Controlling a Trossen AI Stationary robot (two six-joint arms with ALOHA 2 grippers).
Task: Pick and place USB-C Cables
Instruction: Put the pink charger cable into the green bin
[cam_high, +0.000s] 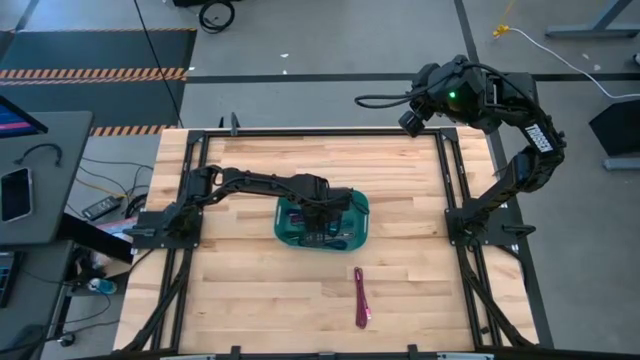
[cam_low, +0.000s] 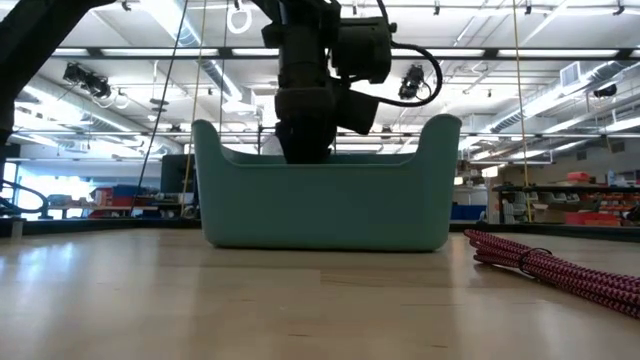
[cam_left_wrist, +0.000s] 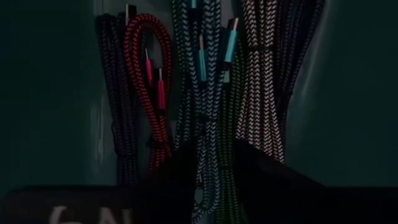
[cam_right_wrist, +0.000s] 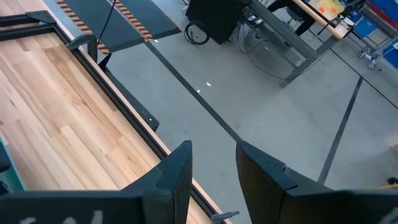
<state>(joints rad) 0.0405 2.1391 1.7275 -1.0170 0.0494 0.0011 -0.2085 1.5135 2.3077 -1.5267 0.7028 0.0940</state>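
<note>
Left gripper (cam_left_wrist: 208, 171): down inside the teal bin (cam_high: 362, 212), fingers slightly parted, nothing clamped.
Binned cables (cam_left_wrist: 205, 81): bundled side by side directly beneath it.
Magenta cable (cam_high: 361, 298): on the table, 5 o'clock of the bin.
Right gripper (cam_right_wrist: 212, 165): parked beyond the table's far-right corner, jaws parted, empty.

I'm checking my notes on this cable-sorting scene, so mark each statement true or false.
1. The left gripper is down inside the teal bin. True.
2. A magenta cable lies on the table outside the bin. True.
3. The right gripper is over the bin. False: it hangs past the table's far edge, jaws apart and holding nothing.
4. The bin is empty. False: several braided cables lie in it.
5. The magenta cable touches the bin. False: bare wood separates them.
</note>
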